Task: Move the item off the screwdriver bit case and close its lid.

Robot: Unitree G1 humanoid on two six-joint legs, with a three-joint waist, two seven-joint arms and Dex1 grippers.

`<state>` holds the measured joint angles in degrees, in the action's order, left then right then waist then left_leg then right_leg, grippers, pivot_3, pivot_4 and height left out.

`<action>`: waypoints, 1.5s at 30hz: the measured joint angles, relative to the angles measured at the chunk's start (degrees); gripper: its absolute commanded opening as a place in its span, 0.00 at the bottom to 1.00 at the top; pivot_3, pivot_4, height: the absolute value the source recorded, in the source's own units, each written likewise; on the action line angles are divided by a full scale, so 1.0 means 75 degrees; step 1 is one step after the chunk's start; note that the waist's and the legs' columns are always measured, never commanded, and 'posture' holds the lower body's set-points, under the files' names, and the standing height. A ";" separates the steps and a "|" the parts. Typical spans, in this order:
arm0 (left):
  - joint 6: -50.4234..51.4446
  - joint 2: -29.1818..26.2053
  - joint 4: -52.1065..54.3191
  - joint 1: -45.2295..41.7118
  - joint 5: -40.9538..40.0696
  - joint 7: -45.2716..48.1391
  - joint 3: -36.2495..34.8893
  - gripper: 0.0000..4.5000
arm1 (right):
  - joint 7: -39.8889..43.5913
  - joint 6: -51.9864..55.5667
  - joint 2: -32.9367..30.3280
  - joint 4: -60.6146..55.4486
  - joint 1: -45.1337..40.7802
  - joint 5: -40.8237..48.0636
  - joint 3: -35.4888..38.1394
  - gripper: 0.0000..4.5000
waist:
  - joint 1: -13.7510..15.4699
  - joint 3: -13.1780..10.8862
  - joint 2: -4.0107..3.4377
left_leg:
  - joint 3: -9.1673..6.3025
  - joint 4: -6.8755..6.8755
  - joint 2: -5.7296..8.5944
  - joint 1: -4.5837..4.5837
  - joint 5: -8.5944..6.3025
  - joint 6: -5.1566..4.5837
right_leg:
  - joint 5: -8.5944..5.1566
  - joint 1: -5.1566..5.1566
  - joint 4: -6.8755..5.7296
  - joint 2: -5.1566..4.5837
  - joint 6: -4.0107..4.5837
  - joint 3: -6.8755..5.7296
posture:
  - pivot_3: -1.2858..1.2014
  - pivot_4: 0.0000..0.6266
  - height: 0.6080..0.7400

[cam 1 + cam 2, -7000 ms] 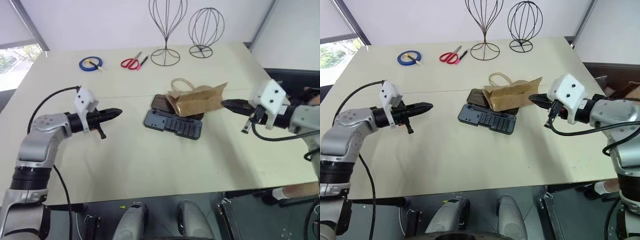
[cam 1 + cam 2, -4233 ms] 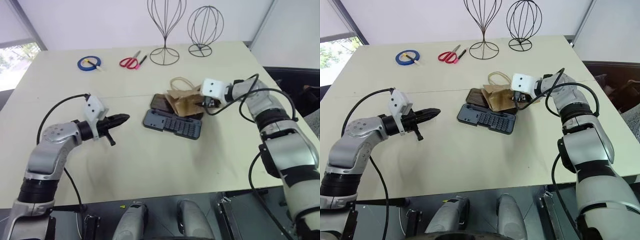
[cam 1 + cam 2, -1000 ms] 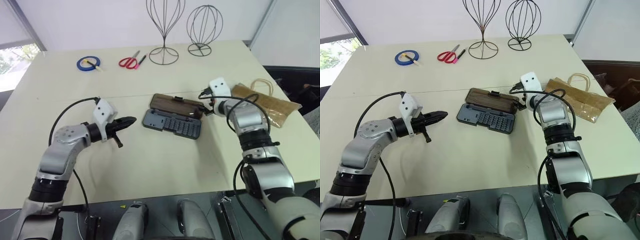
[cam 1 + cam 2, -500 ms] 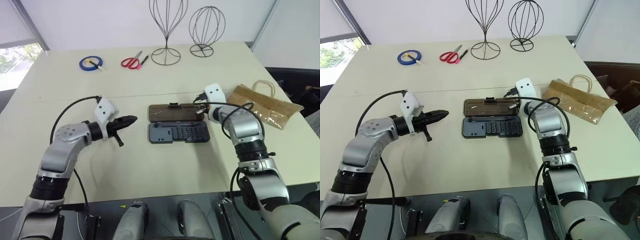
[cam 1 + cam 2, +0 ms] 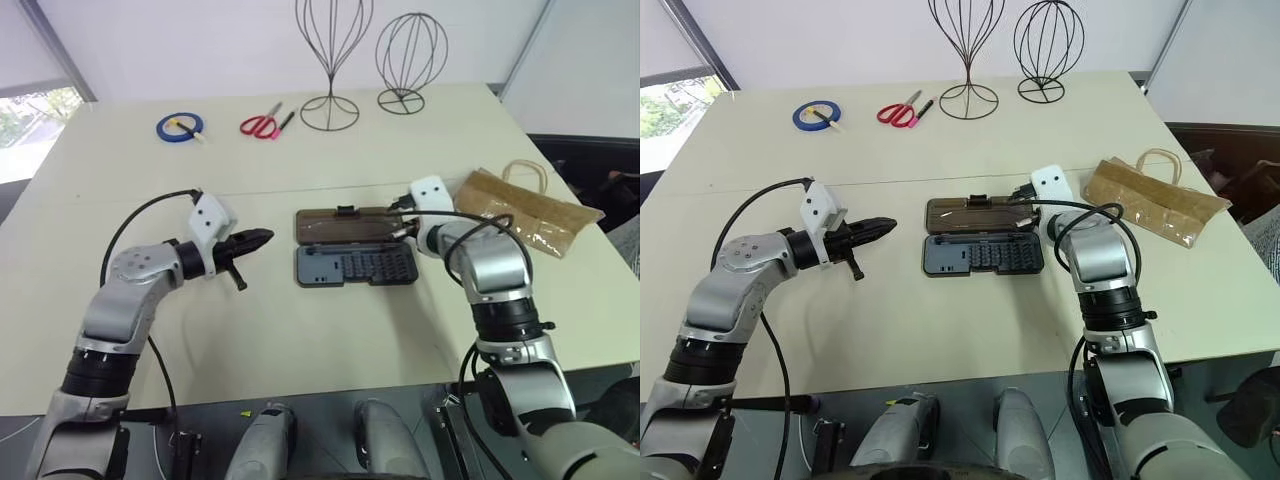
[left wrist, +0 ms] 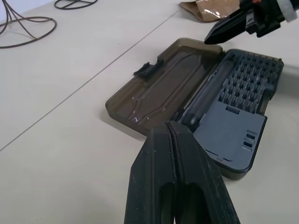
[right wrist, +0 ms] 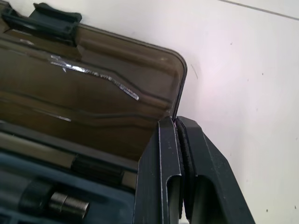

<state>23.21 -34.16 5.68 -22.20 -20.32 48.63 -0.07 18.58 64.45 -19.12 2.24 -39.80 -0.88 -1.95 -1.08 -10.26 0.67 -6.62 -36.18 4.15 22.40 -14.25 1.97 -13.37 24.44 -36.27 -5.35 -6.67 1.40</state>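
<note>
Bag's already off: the paper bag (image 5: 528,208) is lying on the table (image 5: 300,330) well out to my right, clear of the screwdriver bit case (image 5: 357,266), so what's left is the lid. The case is sitting open and flat, long axis running left-right across me, with the grey bit tray on my side and the lid (image 5: 350,225) folded away on the far side, hinge line between them. I'm holding the right hand (image 5: 1024,222) fully closed, gripping nothing, with its tip sitting right at the lid's right-hand short end; from the right wrist view the lid's rounded corner (image 7: 175,70) is just ahead of the closed fingers (image 7: 164,154), touching or a hair off, I can't tell which. The left hand (image 5: 262,238) is also closed and empty, hovering well apart off the case's left end and pointing toward it. So the right hand is the nearer one by far. My read: the lid needs to swing up and over toward me about that left-right hinge, so I'm wanting the fingertip under the far edge or the corner, pushing up and back toward me. Risk is the whole case sliding or skewing instead of the lid pivoting, since I'm pushing at one end.
</note>
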 measured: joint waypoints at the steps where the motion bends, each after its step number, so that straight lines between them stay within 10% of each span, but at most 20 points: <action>1: -0.0002 0.0000 0.0000 -0.0001 0.0014 0.0000 0.0013 0.00 | 0.0005 -0.0011 -0.0005 -0.0009 0.0009 0.0001 -0.0015 0.06 | -0.0005 0.0001 0.0000 | 0.0000 0.0000 0.0000 0.0000 0.0000 0.0000 | 0.0000 0.0000 0.0000 0.0001 0.0000 0.0000 | 0.52 0.24 1.00; 10: -0.0010 0.0052 -0.0079 -0.0016 0.0098 0.0026 0.0070 0.00 | -0.0042 -0.0227 -0.0076 0.0459 -0.0188 -0.0013 0.0057 0.98 | -0.0041 0.0003 0.0002 | 0.0001 0.0002 -0.0003 -0.0003 0.0000 0.0000 | 0.0002 0.0000 0.0000 0.0009 0.0003 0.0001 | 0.52 0.24 1.00; 19: -0.0021 0.0069 -0.0078 -0.0066 0.0144 0.0037 0.0072 0.00 | -0.0179 -0.0321 0.0097 0.0829 -0.0412 0.0002 0.0074 0.98 | -0.0187 0.0004 0.0002 | -0.0002 0.0005 -0.0007 -0.0004 0.0000 0.0000 | 0.0003 0.0000 0.0000 0.0013 0.0006 0.0001 | 0.52 0.24 1.00; 22: -0.0021 0.0069 -0.0077 -0.0063 0.0146 0.0027 0.0072 0.00 | -0.0209 -0.0186 0.0226 0.0773 -0.0412 0.0024 0.0105 0.80 | -0.0190 0.0005 0.0001 | -0.0004 0.0006 -0.0007 -0.0004 0.0000 0.0000 | 0.0003 0.0000 0.0000 0.0013 0.0006 0.0001 | 0.52 0.24 1.00; 29: -0.0020 0.0068 -0.0075 -0.0049 0.0146 -0.0015 0.0071 0.00 | -0.0238 -0.0047 0.0341 0.0739 -0.0413 0.0108 -0.0021 0.01 | -0.0155 0.0006 0.0001 | -0.0005 0.0004 -0.0005 -0.0003 0.0000 0.0000 | 0.0003 -0.0001 0.0001 0.0011 0.0006 0.0001 | 0.52 0.24 1.00; 45: -0.0013 0.0069 -0.0033 0.0015 0.0143 -0.0029 0.0070 0.00 | -0.1015 0.3265 0.1069 -0.1162 -0.0344 0.0211 0.0469 0.01 | -0.0152 0.0010 0.0005 | -0.0026 0.0011 -0.0006 -0.0002 0.0000 -0.0001 | 0.0002 0.0004 0.0002 0.0010 0.0007 0.0001 | 0.52 0.24 1.00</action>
<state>23.11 -33.65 5.43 -22.08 -19.25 48.42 0.45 10.96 88.94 -11.10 -6.48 -42.37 0.70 1.57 -2.23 -10.18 0.71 -6.82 -36.10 4.10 22.38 -14.26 1.96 -13.36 24.47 -36.26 -5.28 -6.62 1.41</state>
